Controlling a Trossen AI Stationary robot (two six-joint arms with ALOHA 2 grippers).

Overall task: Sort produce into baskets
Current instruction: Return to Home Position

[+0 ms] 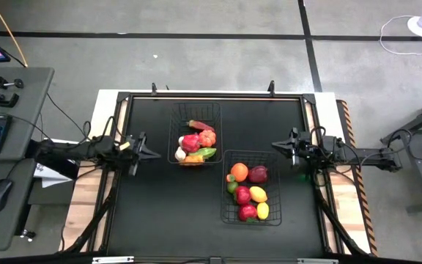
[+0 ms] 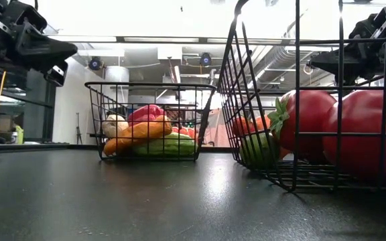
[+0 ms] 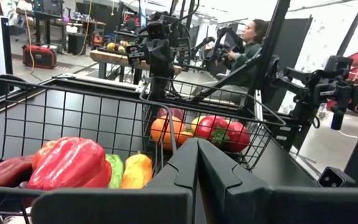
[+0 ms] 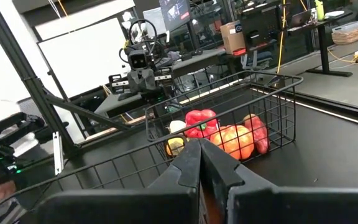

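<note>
Near basket (image 2: 293, 100) fills low view's right side: red tomatoes (image 2: 307, 117) against mesh, green piece (image 2: 256, 150) behind them. High view: same basket right of centre on table (image 1: 152, 213), also holds orange (image 1: 239, 171) and yellow piece (image 1: 258, 193). Second basket (image 1: 176, 121) farther back, corner just beside near basket; holds red pepper (image 1: 190, 143), white garlic (image 1: 181, 154). Left tool (image 1: 153, 154) above table left of second basket, fingers pressed together, empty. Right tool (image 1: 274, 145) right of baskets, fingers pressed together, empty.
</note>
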